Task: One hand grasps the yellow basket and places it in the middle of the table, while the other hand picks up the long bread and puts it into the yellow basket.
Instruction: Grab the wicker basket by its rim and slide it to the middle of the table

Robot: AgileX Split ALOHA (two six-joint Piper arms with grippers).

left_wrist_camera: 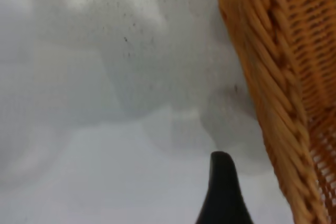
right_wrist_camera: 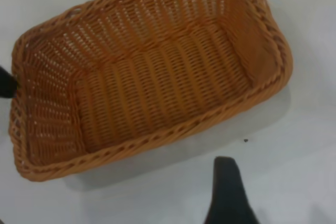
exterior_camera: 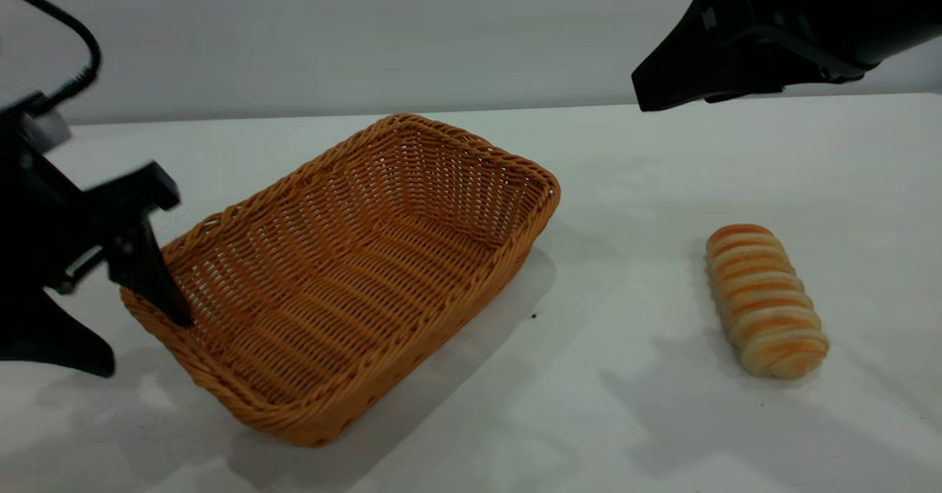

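The yellow basket (exterior_camera: pixel 353 287) lies empty on the white table (exterior_camera: pixel 625 419), left of centre. My left gripper (exterior_camera: pixel 140 342) is open and straddles the basket's left rim, one finger inside and one outside. In the left wrist view the outer finger (left_wrist_camera: pixel 223 182) stands a little apart from the braided rim (left_wrist_camera: pixel 278 103). The long bread (exterior_camera: pixel 765 302) lies on the table at the right, apart from the basket. My right gripper (exterior_camera: pixel 651 88) is open and empty, high above the table at the back right. Its wrist view looks down on the basket (right_wrist_camera: pixel 152 87), with one finger (right_wrist_camera: pixel 226 192) showing.
A few small dark specks (exterior_camera: pixel 533 316) lie on the table between the basket and the bread. A black cable (exterior_camera: pixel 81 44) loops above the left arm.
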